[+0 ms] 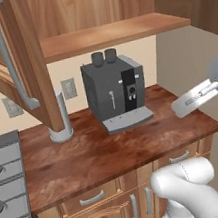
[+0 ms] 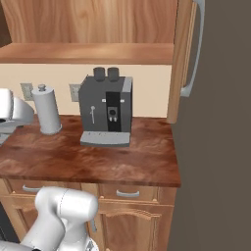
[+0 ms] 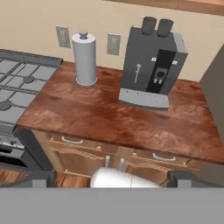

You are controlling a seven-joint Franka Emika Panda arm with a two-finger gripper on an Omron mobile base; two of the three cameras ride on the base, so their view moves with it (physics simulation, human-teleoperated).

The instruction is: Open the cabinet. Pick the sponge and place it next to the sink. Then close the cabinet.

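The cabinet (image 1: pixel 113 33) hangs over the counter with both doors swung open. Its left door (image 1: pixel 20 70) with a long grey bar handle juts out at the upper left of the left base view. The right door (image 2: pixel 184 59) stands edge-on in the right base view. The wooden shelf (image 2: pixel 88 53) shows bare along its front. The sponge is out of view, and so is the sink. My gripper (image 3: pixel 112 178) is open, its two dark tips far apart at the bottom of the hand view. It hovers well back from the counter with nothing between the fingers.
A dark grey coffee machine (image 1: pixel 114 92) stands at the back of the brown counter (image 1: pixel 89 157). A paper towel roll (image 3: pixel 84 57) stands to its left, beside the stove (image 3: pixel 17 83). Low drawers (image 2: pixel 128 193) run beneath. A tall grey panel (image 2: pixel 215 147) bounds the right end.
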